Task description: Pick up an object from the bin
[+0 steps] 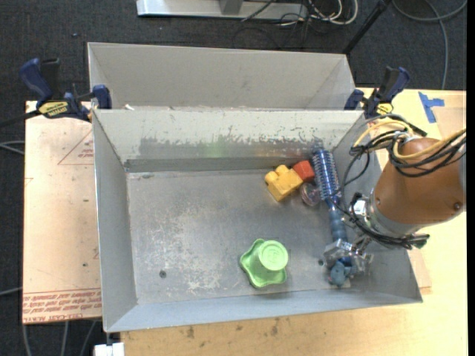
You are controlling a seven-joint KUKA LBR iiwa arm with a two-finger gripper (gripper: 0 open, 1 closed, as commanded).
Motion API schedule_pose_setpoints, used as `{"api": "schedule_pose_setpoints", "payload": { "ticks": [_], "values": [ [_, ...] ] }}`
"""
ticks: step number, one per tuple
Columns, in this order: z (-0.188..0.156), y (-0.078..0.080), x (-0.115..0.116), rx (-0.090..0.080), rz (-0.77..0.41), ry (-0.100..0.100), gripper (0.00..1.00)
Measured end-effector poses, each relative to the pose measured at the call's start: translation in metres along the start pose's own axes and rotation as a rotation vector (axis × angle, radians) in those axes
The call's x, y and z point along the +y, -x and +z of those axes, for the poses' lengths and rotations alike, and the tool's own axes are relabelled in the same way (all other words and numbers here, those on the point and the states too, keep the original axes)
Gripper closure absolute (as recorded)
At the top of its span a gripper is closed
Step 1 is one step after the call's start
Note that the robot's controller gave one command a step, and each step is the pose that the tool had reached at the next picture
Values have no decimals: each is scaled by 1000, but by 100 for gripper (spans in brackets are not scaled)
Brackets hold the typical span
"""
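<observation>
The pick does not look finished. The gripper (343,264) sits low in the bin (185,221), near its front right corner, and nothing can be seen lifted clear of the floor. The thing nearest to it is a long blue ribbed thing (324,173), perhaps a brush. It runs from the back wall along the right side, and its near end reaches the gripper. A green cup (265,263) stands just to the gripper's left, apart from it. A yellow block (281,182) and a red piece (303,170) lie together near the back wall, touching each other.

On that showing, a firm hold and the lift are both left to do.

Whether the gripper is open or closed cannot be told, because its tip is a jumble of silvery metal and blue against the grey floor. Nor can it be told whether it has hold of anything. A small blue bit shows at its tip, and this may be the end of the blue thing or part of the tool. The orange cover (419,184) on the arm hides the bin's right wall.
</observation>
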State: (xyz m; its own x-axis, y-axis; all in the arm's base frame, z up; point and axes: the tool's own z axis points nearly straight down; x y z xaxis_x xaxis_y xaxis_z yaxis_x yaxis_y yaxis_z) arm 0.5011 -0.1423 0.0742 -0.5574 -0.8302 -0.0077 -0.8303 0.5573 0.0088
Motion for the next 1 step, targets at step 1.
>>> {"api": "schedule_pose_setpoints", "payload": {
  "ticks": [1],
  "values": [
    [-181, 12, 8, 3, -124, -18, 100]
  ]
}}
